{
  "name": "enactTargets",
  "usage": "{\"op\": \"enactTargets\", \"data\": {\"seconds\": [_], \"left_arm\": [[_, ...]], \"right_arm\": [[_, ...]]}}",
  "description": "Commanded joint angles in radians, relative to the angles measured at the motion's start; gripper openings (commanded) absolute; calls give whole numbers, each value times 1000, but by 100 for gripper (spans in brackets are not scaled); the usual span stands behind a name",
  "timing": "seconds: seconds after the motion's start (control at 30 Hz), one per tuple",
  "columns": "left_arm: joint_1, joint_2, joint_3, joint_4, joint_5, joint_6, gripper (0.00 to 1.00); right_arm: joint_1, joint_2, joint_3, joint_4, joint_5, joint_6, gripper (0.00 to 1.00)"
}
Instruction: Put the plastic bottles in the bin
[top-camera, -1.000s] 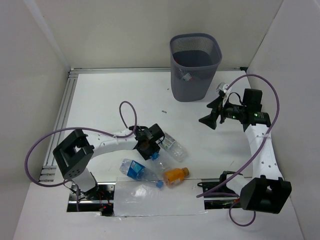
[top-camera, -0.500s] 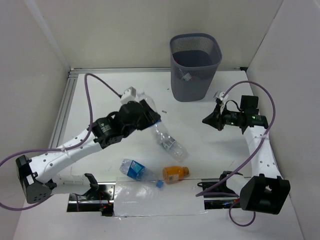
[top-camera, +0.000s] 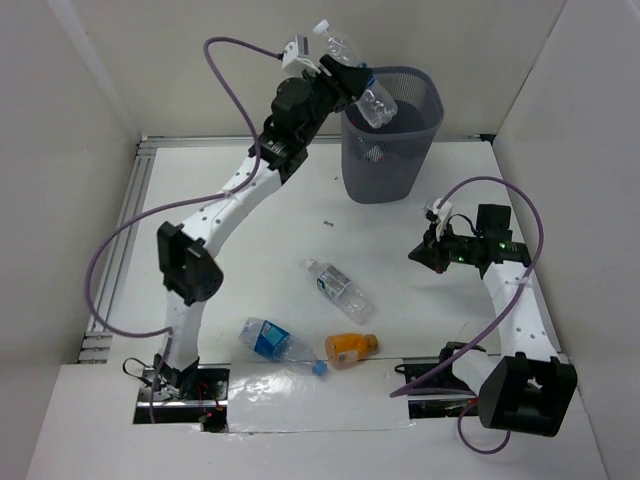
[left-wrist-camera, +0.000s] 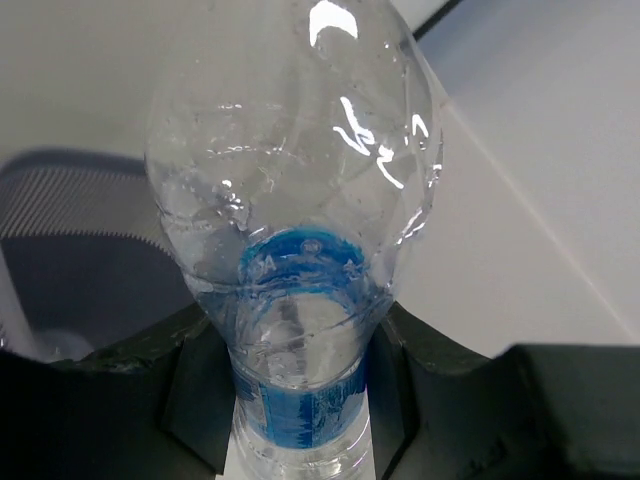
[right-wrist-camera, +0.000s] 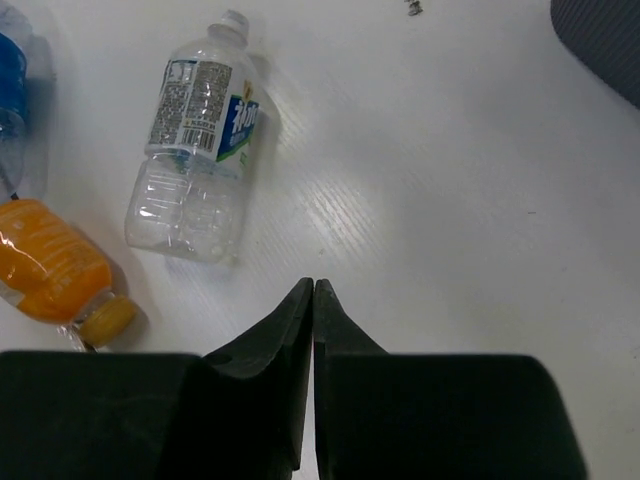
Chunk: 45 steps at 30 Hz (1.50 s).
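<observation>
Far across the table (top-camera: 230, 210), the left arm is stretching out almost straight and high. Its left gripper (top-camera: 347, 72) is hanging by the left rim of the bin (top-camera: 390, 165). The fingers are clamping a clear bottle with a blue band (top-camera: 376, 102), which is tilting over the bin's open mouth, not yet inside.

The left wrist view is adding what the overhead one is hiding: the left gripper (left-wrist-camera: 300, 390) is pinching that bottle (left-wrist-camera: 300, 190) right at the blue band, and the bin's mesh wall (left-wrist-camera: 70, 230) is lying below to the left.

On the other side, the right arm is bending low, and the right gripper (top-camera: 417, 252) is hovering over the table with its fingers pressed together on nothing.

Its own camera is showing the right gripper (right-wrist-camera: 313, 300) and, lying ahead of it, a labelled bottle (right-wrist-camera: 200, 150). An orange bottle (right-wrist-camera: 50, 265) is lying just beside that one, with a blue-wrapped bottle (right-wrist-camera: 10, 80) at the frame's edge. Overhead, these are the labelled bottle (top-camera: 340, 288), orange bottle (top-camera: 350, 350) and blue-wrapped bottle (top-camera: 272, 340), all lying well apart from the bin.
</observation>
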Motion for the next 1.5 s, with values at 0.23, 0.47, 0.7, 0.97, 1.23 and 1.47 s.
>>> {"op": "enactTargets", "data": {"seconds": [0.23,0.47,0.7,0.97,1.23,1.47], "left_arm": [[-17,334,330,180,-212,180,75],[3,383,419,171,-152,201,100],[24,110,252,79,-89,333,100],[-20,-635,-610,-445,-268,299,96],[-183,-1178,-1179,-1091,-250,-431,100],[-252,-1300,-1338,-1181,-74,-555,100]], "right_arm": [[0,-48,-20,-6,9,-47,64],[18,-36,-1,-69,-115,-147,100],[307,35,22,173,25,147,62],[542,186,51,439,220,658,83],[696,355,79,477,414,691,100],[791,456,68,497,589,638,92]]}}
